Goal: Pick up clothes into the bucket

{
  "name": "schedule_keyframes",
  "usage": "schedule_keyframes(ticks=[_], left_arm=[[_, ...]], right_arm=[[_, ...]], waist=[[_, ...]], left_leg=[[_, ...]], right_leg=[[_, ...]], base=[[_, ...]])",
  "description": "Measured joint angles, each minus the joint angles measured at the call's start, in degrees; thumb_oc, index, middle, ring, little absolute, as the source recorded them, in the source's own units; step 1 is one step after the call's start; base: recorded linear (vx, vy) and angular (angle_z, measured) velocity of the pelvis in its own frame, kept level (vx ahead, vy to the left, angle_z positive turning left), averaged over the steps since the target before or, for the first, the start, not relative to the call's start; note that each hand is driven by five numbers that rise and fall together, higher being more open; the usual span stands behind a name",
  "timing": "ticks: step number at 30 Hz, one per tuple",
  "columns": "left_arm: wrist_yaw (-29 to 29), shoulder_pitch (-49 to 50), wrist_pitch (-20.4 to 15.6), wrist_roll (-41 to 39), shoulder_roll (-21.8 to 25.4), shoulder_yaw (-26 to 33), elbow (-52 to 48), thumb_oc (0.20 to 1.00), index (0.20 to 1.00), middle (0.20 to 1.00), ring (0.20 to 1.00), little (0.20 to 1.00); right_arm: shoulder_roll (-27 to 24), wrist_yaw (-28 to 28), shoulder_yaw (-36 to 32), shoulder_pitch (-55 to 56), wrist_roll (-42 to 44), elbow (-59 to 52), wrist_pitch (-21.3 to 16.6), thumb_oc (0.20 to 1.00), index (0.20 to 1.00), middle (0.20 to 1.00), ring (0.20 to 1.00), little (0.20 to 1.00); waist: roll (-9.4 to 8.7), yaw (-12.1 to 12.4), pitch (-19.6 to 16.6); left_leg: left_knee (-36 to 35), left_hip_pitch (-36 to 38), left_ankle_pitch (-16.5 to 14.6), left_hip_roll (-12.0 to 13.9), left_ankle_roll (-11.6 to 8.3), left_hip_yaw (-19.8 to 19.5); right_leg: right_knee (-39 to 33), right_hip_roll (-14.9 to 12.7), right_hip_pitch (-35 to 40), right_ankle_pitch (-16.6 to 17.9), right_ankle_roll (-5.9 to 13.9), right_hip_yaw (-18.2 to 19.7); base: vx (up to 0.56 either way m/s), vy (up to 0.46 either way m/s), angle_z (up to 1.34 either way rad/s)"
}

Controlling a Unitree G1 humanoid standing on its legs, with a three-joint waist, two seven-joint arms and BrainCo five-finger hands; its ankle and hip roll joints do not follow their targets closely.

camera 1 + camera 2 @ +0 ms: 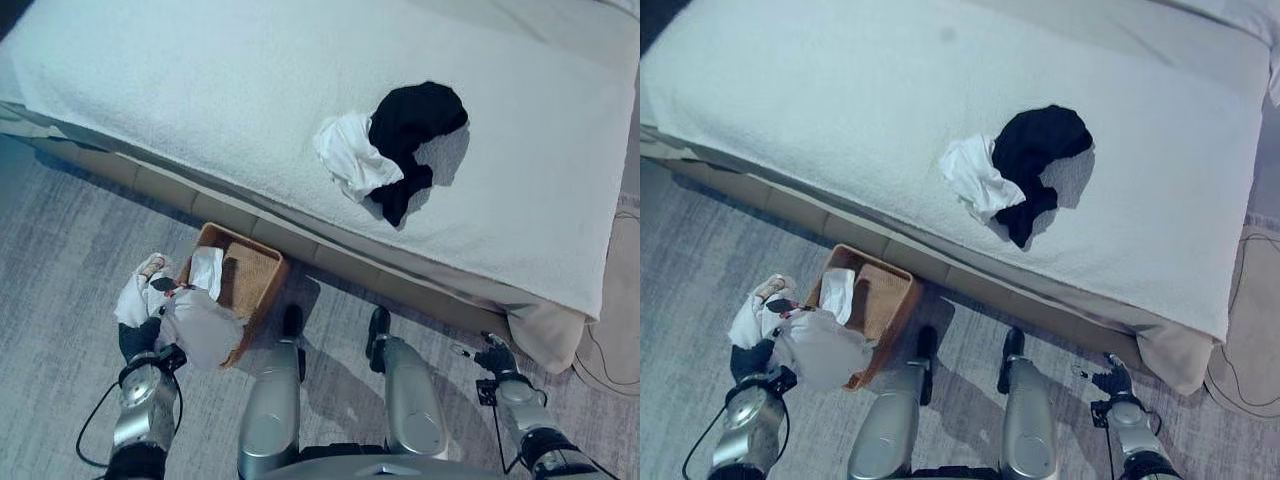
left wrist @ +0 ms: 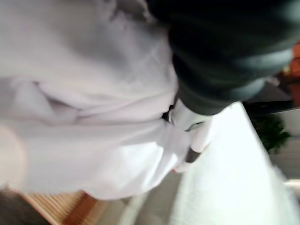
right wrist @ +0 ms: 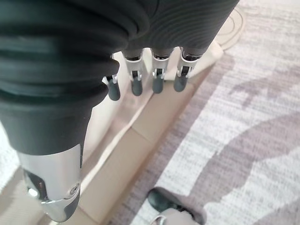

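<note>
My left hand (image 1: 160, 287) hangs beside the woven basket (image 1: 262, 262) on the floor, shut on a bundle of pale cloth (image 1: 197, 327). Part of that cloth drapes over the basket's near rim, and another white piece (image 1: 131, 297) hangs on the hand's outer side. In the left wrist view the fingers (image 2: 191, 153) are curled into the pale garment (image 2: 93, 140). A white cloth (image 1: 206, 270) lies inside the basket. On the bed lie a black garment (image 1: 415, 122) and a white garment (image 1: 350, 155), touching. My right hand (image 1: 496, 356) hangs low at the right, fingers (image 3: 137, 86) relaxed and holding nothing.
The bed (image 1: 220, 80) with its pale cover spans the upper view; its beige base (image 1: 340, 262) runs just behind the basket. Grey carpet (image 1: 60, 270) lies to the left. A round rug's edge (image 1: 622, 300) shows at the far right.
</note>
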Motion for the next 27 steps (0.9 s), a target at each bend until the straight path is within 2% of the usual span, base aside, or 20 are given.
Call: schedule_keyframes(ticks=[4,7,8,9,10,14,15,18,21,24,27], left_arm=[[2.90,-6.53,0.08,2.75,2.58,-2.53,4.59,0.200,0.200,0.200,0.200,0.200],[5.43,-10.06,0.04,5.02,4.12,-4.31,6.16,0.200,0.200,0.200,0.200,0.200],[5.96,-11.03,0.09,5.07,4.46,-4.47,7.10,0.476,0.476,0.476,0.476,0.476],[6.64,-11.67,0.13,5.07,4.76,-4.42,7.47,0.595,0.595,0.595,0.595,0.595],[7.58,-11.94,0.14,5.14,5.04,-4.42,7.69,1.000,1.000,1.000,1.000,1.000],[11.17,-13.22,1.18,7.06,5.40,-4.42,11.10,1.000,1.000,1.000,1.000,1.000],[11.69,-13.21,1.18,7.06,5.50,-4.40,11.05,1.000,1.000,1.000,1.000,1.000],[13.82,-13.67,1.80,7.92,5.58,-4.42,11.48,1.000,1.000,1.000,1.000,1.000],[15.82,-14.05,3.94,12.62,6.31,-4.53,11.71,1.000,1.000,1.000,1.000,1.000],[16.07,-14.08,5.54,16.39,6.86,-5.18,11.93,1.000,1.000,1.000,1.000,1.000],[15.28,-13.29,7.64,19.71,7.96,-7.77,12.30,1.000,1.000,1.000,1.000,1.000]], right_arm=[[-0.21,-1.67,1.69,-2.02,0.10,-0.98,-0.60,1.000,1.000,1.000,1.000,1.000],[-0.45,-2.87,1.88,-3.07,0.90,-3.50,-1.58,1.000,1.000,1.000,1.000,1.000],[-0.45,-3.10,1.88,-3.53,1.22,-4.21,-1.61,1.000,1.000,1.000,1.000,1.000],[-0.42,-3.16,1.87,-4.05,1.25,-5.06,-1.85,1.000,1.000,1.000,1.000,1.000],[-0.18,-3.26,2.25,-4.85,1.30,-5.52,-2.24,1.000,1.000,1.000,1.000,1.000],[-0.04,-4.81,4.63,-5.30,2.06,-7.19,-2.77,1.000,1.000,1.000,1.000,1.000],[-0.01,-4.95,4.78,-5.29,2.33,-7.74,-2.83,1.000,1.000,1.000,1.000,1.000],[0.12,-6.14,5.15,-5.69,3.43,-12.25,-3.20,1.000,1.000,1.000,1.000,1.000],[-0.34,-7.39,4.86,-6.56,5.07,-18.76,-4.35,1.000,1.000,1.000,1.000,1.000],[-0.45,-8.69,4.32,-8.58,6.00,-24.88,-5.45,1.000,1.000,1.000,1.000,1.000],[-0.61,-9.65,3.78,-12.87,6.37,-26.95,-6.94,1.000,1.000,1.000,1.000,1.000]], waist=[[-1.37,-0.34,1.73],[-1.69,-0.45,1.97],[-1.75,-0.46,2.03],[-1.82,-0.51,2.27],[-2.07,-1.29,2.59],[-2.19,-2.37,2.54],[-2.20,-2.57,2.53],[-2.29,-3.22,2.52],[-2.35,-3.64,2.49],[-2.34,-4.13,2.48],[-2.33,-4.39,2.49]], left_leg=[[4.88,-6.25,-0.81,-0.10,-0.40,-0.80],[9.62,-11.91,-1.96,-0.25,-0.53,-1.22],[10.97,-13.42,-2.28,-0.28,-0.55,-1.20],[11.98,-14.68,-2.73,-0.26,-0.69,-1.22],[12.95,-15.83,-2.77,-0.29,-0.73,-1.14],[14.27,-17.84,-3.93,0.38,-0.72,-1.01],[14.19,-18.22,-3.45,0.24,0.00,-0.62],[12.48,-18.31,-3.44,0.76,0.08,-0.46],[11.37,-18.16,-2.97,0.52,0.74,0.35],[9.39,-17.85,-2.53,0.52,1.27,0.41],[7.46,-16.36,-1.62,0.34,1.58,0.56]], right_leg=[[4.33,0.39,-5.57,-0.68,-0.69,0.13],[7.95,0.16,-10.97,-1.67,-1.48,0.36],[9.06,0.17,-12.45,-1.82,-1.58,0.65],[9.92,0.12,-13.69,-1.92,-1.65,0.80],[10.56,0.20,-14.76,-1.90,-1.64,1.02],[10.19,0.69,-16.50,-1.81,-1.24,1.89],[9.80,0.81,-16.71,-1.50,-0.91,1.97],[7.42,1.50,-16.96,-1.11,-0.37,2.53],[5.71,1.66,-16.94,-0.18,-0.20,3.30],[3.74,1.63,-16.63,0.45,0.50,3.32],[2.01,1.52,-15.07,1.38,0.13,3.34]], base=[[-0.08,0.015,0.02],[-0.07,0.050,0.02],[-0.04,0.035,-0.09],[0.06,0.016,-0.09],[-0.01,0.017,-0.04],[0.02,0.029,-0.12],[0.01,0.016,-0.12],[-0.02,0.027,-0.13],[-0.01,0.033,-0.13],[0.01,0.016,-0.02],[0.01,0.013,0.10]])
